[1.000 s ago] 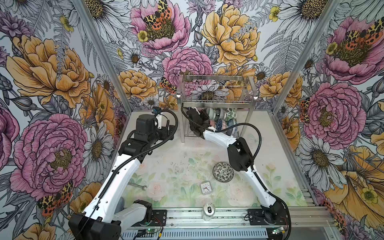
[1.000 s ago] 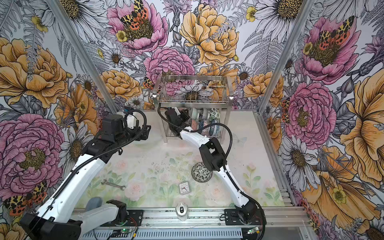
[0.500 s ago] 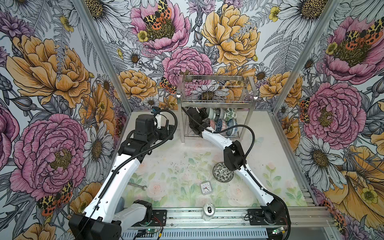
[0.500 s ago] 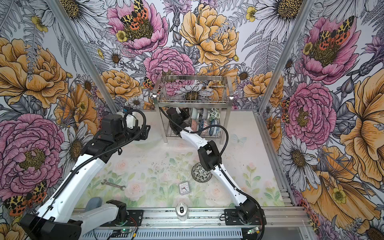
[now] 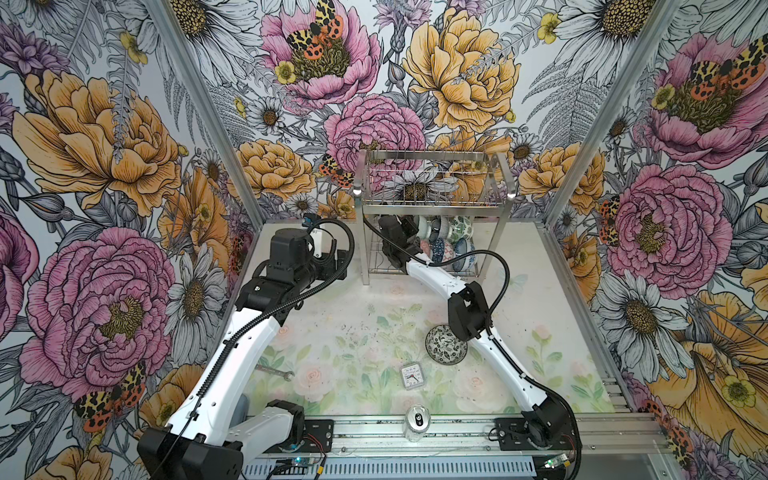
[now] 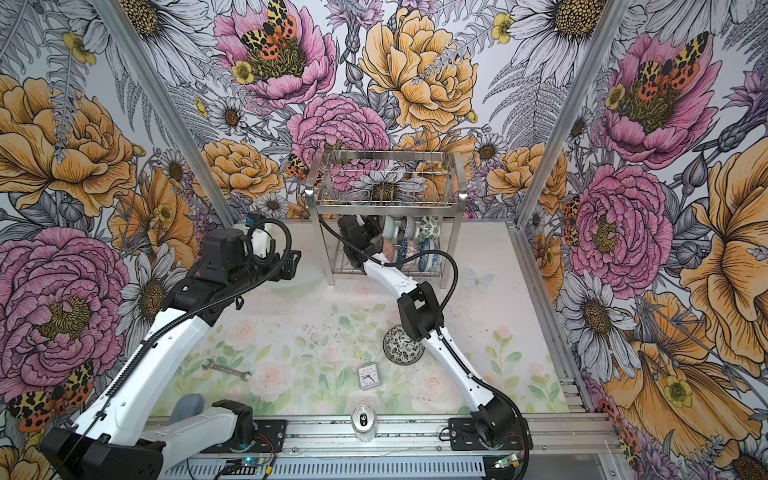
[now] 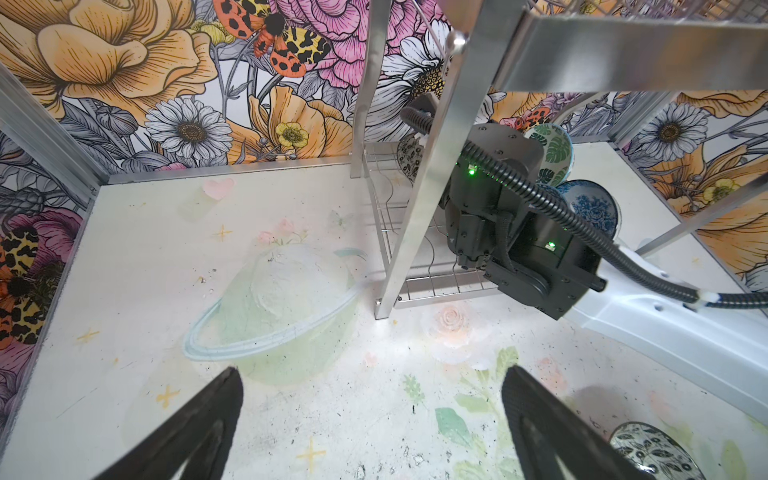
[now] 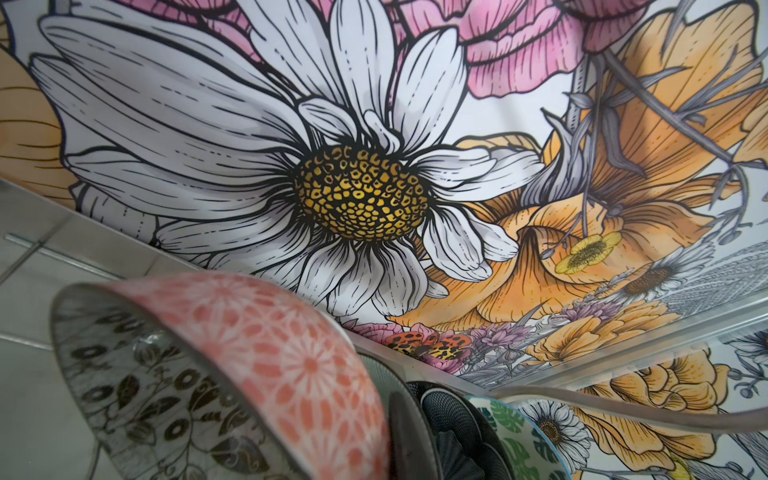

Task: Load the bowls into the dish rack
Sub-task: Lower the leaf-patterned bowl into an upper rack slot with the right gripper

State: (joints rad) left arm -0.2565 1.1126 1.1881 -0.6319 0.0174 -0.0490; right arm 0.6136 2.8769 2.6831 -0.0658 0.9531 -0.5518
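The dish rack [image 5: 432, 203] [image 6: 386, 203] stands at the back of the table, and several bowls [image 5: 451, 239] [image 6: 415, 245] lean on edge in its lower tier. My right gripper [image 5: 409, 232] [image 8: 395, 415] reaches in under the upper tier. It is shut on the rim of a pink-sided bowl [image 8: 291, 365] [image 5: 426, 247] with a black-and-white leaf inside, held beside a green-leaf bowl [image 8: 515, 436]. Another black-and-white leaf bowl [image 5: 445, 345] [image 6: 402, 345] sits upright on the table by the right elbow. My left gripper [image 5: 343, 266] [image 7: 372, 376] hangs open and empty left of the rack.
A small square clock [image 5: 411, 376] lies in front of the loose bowl, and a drink can [image 5: 417, 422] stands at the front rail. A wrench [image 5: 272, 372] lies at the front left. The rack's front left leg [image 7: 419, 199] stands close ahead of my left gripper.
The right arm's elbow has drawn in to the left while its gripper stays inside the rack with the pink-sided bowl. The left arm has not moved.
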